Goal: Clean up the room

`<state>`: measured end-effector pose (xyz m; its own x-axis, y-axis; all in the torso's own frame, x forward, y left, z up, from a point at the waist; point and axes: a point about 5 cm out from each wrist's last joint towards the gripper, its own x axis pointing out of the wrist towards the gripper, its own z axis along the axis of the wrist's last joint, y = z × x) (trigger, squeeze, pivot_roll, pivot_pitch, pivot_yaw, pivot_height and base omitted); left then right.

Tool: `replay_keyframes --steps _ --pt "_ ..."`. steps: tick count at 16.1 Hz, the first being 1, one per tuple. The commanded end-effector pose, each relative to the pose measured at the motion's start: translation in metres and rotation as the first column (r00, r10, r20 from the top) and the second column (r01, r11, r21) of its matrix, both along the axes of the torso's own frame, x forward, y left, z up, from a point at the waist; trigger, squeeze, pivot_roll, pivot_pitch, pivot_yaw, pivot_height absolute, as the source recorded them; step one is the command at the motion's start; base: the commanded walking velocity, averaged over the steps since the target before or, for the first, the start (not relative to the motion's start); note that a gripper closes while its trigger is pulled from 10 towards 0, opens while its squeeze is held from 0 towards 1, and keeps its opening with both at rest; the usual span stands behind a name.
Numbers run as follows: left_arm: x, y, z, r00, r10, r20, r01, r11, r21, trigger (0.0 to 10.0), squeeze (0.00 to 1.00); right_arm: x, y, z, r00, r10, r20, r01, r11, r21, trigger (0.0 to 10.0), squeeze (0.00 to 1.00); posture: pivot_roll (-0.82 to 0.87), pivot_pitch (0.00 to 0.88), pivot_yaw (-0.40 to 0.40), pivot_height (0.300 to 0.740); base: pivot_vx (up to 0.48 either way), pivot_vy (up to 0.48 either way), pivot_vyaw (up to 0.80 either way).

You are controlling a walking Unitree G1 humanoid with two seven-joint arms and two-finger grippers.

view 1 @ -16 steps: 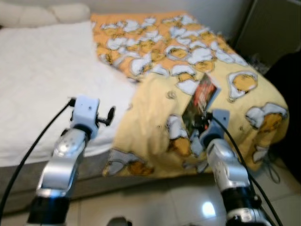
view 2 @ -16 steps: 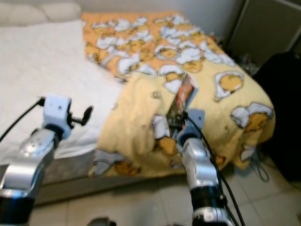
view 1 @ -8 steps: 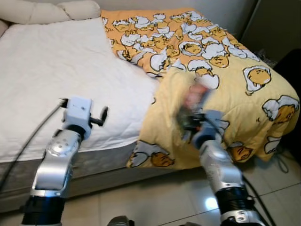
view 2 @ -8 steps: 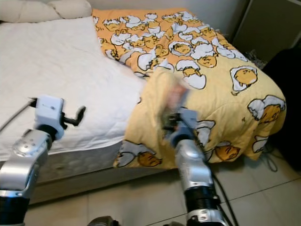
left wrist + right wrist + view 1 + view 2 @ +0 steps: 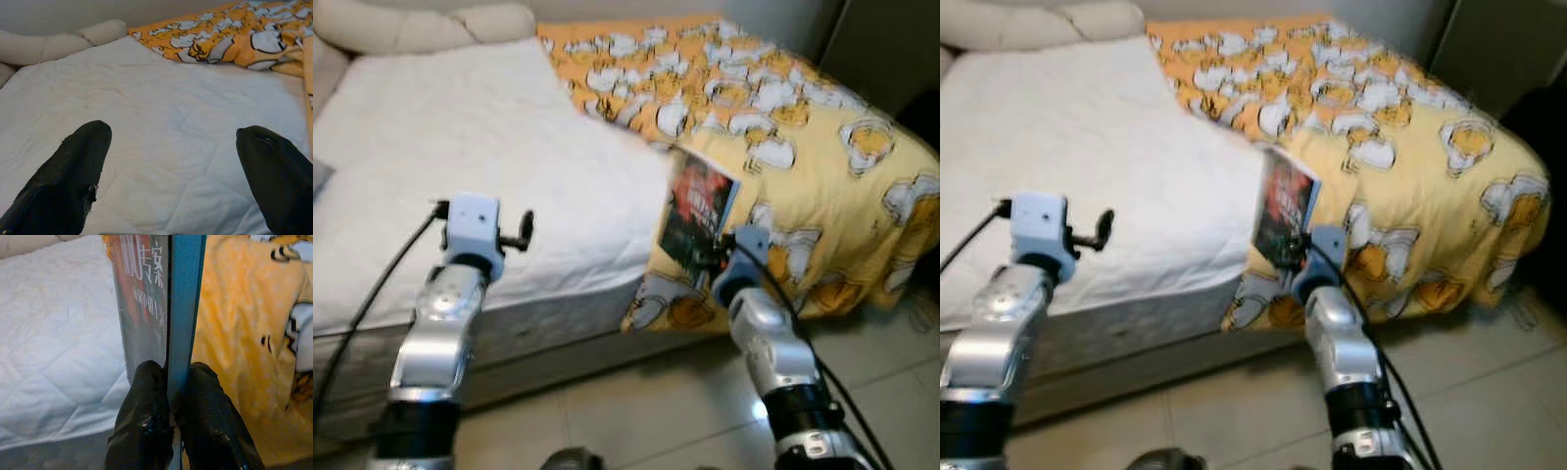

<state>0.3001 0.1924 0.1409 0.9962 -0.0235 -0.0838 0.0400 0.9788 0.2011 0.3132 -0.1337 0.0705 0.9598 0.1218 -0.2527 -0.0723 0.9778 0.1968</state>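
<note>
While the right end effector [image 5: 171,396] grips a book [image 5: 698,208], the left end effector [image 5: 171,171] gapes above the white mattress [image 5: 460,147].

Light was soft and even indoors, no hard shadows on the white mattress [image 5: 460,147]. Source could not be made out. A faint sheen sat on the floor tiles [image 5: 636,411] in the head views. The far right corner of the room stayed dark. Both eye views were slightly smeared; the egg prints on the yellow blanket [image 5: 803,127] were soft at their edges, most toward the upper right. Left wrist view was evenly lit and fairly sharp on the quilting, its 2 black fingers [image 5: 63,181] near and soft. Right wrist view: the book [image 5: 161,298] was close, cover text blurred, the fingers [image 5: 146,426] glossy with small highlights.
</note>
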Motion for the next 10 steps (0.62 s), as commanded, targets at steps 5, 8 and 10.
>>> replay_keyframes --steps 5,8,10 --pt "0.0007 -0.0004 0.0010 1.000 0.003 0.017 -0.003 1.000 0.009 10.0 0.28 0.0048 -0.0034 0.0114 0.998 -0.017 0.056 0.017 1.000 -0.004 10.0 0.00 0.09 0.000 0.005 0.740 0.000 0.441 0.00" --pt "0.0017 -0.0016 0.0005 1.000 -0.015 0.002 0.015 1.000 0.018 10.0 0.25 0.0058 -0.0031 0.0128 0.998 -0.017 0.060 0.017 1.000 -0.003 10.0 0.00 0.09 0.000 0.004 0.740 0.000 0.418 0.00" --pt "0.0019 -0.0012 0.0006 1.000 -0.016 0.004 0.016 1.000 0.021 10.0 0.25 0.0061 -0.0028 0.0132 0.998 -0.016 0.063 0.017 1.000 -0.005 10.0 0.00 0.09 0.000 0.004 0.740 0.000 0.409 0.00"
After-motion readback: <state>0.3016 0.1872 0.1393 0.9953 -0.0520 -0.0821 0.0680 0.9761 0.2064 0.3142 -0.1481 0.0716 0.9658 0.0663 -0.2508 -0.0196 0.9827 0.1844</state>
